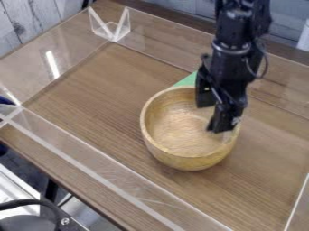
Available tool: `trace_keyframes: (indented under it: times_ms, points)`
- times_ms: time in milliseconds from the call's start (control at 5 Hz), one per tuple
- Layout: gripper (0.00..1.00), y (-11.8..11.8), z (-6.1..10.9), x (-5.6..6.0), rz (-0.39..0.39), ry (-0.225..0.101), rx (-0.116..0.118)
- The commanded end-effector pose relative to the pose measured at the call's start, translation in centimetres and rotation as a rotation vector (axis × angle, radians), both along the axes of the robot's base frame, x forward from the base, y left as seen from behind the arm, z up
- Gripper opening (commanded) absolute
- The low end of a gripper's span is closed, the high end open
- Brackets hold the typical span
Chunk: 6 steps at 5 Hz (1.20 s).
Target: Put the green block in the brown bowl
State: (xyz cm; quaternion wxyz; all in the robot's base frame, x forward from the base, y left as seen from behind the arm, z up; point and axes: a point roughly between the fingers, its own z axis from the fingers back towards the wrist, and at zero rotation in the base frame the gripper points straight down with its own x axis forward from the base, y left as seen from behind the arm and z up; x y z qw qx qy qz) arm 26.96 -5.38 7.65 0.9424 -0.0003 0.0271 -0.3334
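Observation:
The brown bowl (169, 152) is a round, thick-walled wooden bowl standing on the wooden tabletop in the middle of the view. My black gripper (212, 117) points down over the bowl's right half, with its fingertips at about rim height. The jaws stand open and nothing shows between them. A small light-green patch, the green block (183, 83), shows just behind the bowl's far rim, left of the gripper. The rim and the gripper hide most of it. It appears to lie on the table outside the bowl.
Low clear acrylic walls (72, 135) fence the wooden tabletop (85, 81) along the front and left. A small clear acrylic stand (111, 25) sits at the far left corner.

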Motion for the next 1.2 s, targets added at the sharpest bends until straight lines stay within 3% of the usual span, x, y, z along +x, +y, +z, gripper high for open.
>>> trace_keyframes:
  times_ms: [0,600,1000]
  points:
    - [1.0,0.0,2.1,0.2,-0.002,-0.07,-0.042]
    - [1.0,1.1,1.8,0.6,0.01,-0.103,-0.028]
    - [1.0,0.6,1.8,0.6,0.026,-0.125,-0.011]
